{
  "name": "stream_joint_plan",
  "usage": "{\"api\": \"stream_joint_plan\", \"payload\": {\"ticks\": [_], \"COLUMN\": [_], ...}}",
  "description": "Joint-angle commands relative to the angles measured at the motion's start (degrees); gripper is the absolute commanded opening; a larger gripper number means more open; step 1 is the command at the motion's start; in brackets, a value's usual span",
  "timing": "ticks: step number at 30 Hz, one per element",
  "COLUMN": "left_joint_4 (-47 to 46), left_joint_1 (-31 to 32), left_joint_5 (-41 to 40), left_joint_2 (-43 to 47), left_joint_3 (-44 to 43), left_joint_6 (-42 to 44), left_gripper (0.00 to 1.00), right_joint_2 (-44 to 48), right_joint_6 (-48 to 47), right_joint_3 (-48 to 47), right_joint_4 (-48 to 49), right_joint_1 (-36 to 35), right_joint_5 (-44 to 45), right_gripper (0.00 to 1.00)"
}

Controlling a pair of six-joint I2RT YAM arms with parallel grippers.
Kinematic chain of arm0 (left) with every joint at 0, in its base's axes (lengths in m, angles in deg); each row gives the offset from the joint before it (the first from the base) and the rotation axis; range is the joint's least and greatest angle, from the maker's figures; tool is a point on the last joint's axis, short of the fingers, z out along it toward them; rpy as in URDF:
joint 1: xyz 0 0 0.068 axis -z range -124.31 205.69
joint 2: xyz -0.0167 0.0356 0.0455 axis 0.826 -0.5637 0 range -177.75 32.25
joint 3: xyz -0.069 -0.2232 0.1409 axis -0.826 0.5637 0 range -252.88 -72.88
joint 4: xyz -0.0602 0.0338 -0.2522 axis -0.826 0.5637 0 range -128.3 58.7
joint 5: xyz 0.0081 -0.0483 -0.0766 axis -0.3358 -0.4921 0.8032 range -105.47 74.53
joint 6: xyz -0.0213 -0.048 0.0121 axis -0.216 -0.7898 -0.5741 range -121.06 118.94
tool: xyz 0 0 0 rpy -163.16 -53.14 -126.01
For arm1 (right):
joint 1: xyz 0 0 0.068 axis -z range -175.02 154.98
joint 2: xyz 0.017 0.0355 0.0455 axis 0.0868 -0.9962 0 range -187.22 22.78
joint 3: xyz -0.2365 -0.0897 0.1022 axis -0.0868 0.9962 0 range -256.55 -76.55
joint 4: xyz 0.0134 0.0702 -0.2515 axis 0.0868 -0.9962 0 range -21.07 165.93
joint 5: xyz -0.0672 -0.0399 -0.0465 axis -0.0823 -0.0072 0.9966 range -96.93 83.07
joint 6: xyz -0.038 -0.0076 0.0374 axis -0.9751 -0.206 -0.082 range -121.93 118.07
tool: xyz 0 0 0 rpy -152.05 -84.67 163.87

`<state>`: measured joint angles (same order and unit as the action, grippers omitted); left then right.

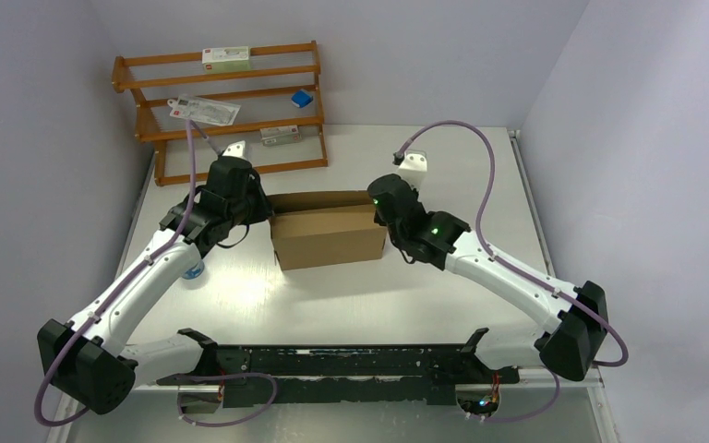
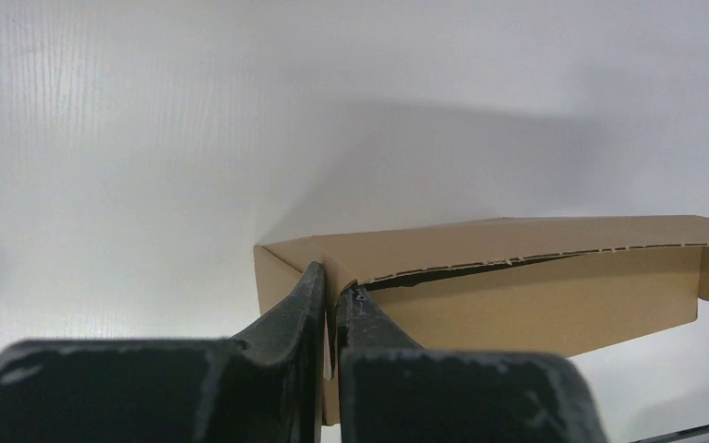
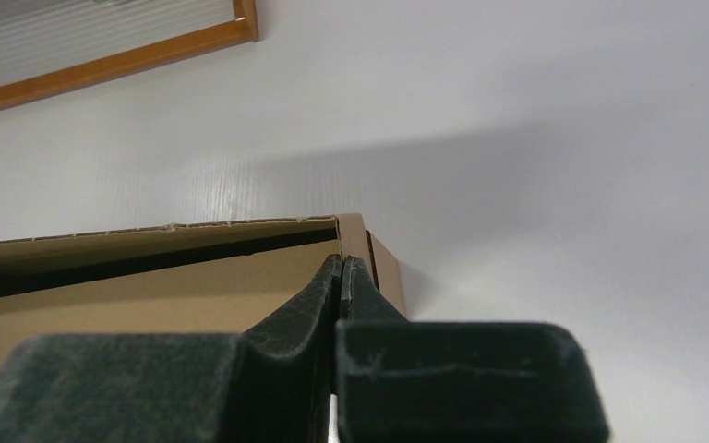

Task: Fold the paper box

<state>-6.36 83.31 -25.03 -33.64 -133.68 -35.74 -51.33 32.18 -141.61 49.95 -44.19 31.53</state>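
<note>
The paper box (image 1: 328,238) is plain brown cardboard and stands mid-table with its long front wall towards the arms. My left gripper (image 1: 270,214) is at its left end and my right gripper (image 1: 380,214) at its right end. In the left wrist view the left gripper (image 2: 332,277) is shut, with a thin edge of the box's (image 2: 535,295) corner wall between its fingers. The right gripper (image 3: 342,263) is shut astride the end wall of the box (image 3: 148,295), one finger inside and one outside. A dark gap shows under the top panel in both wrist views.
A wooden rack (image 1: 226,101) stands at the back left, holding small white cartons and a blue item; its edge (image 3: 102,65) shows in the right wrist view. A small white cable bracket sits on the right arm. Walls close in on three sides.
</note>
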Motion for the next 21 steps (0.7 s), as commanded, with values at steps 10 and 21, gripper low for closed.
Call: {"api": "stream_joint_plan", "payload": {"ticks": [10, 21], "left_joint_4": [-4.4, -2.5], "left_joint_1": [2.1, 1.9], "left_joint_5": [7.5, 4.8], "left_joint_2": [-0.6, 1.2], "left_joint_3": [2.0, 0.5], "left_joint_6": [-8.4, -7.2], "left_gripper": [0.05, 0.06], "right_joint_2": [-1.1, -1.1], "right_joint_6": [3.0, 2.4], "right_joint_3": [3.5, 4.5], "right_joint_4": [0.6, 1.5], "right_joint_1": [-3.0, -3.1], "right_joint_5": [-3.0, -3.1], "right_gripper": [0.00, 0.00]}}
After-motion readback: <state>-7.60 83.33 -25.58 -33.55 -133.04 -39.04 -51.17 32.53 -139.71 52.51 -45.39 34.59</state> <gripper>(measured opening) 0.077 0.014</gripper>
